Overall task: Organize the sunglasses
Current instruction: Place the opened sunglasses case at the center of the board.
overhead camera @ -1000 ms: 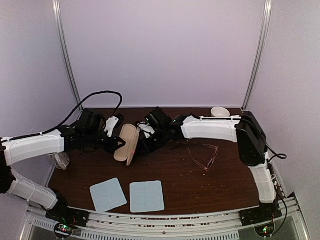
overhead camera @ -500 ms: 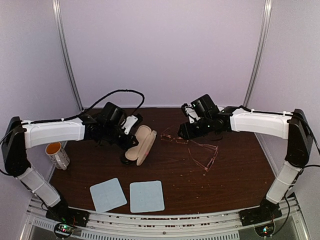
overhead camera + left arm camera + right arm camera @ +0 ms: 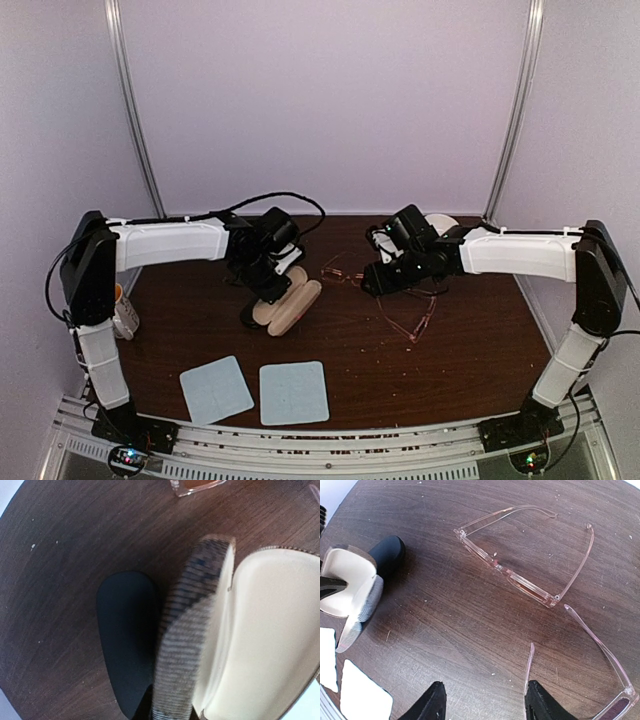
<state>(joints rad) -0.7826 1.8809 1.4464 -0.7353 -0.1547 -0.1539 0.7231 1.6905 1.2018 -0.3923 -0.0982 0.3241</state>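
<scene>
Two pairs of sunglasses (image 3: 525, 575) lie mid-table (image 3: 445, 625), just beside each other, with thin pinkish see-through frames and the temples unfolded. In the right wrist view, the full pair's front runs upper left to lower right, temples pointing up-right. The right gripper (image 3: 487, 702) hovers beside them, half apart and empty; the left gripper (image 3: 268, 285) is pinched nearly closed on the open cream-lined case (image 3: 265, 630).

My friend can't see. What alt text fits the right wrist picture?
Two unfolded sunglasses, a far pair and a near pair, lie on a dark table. The open right tool hovers above; an open case shows at left.
</scene>
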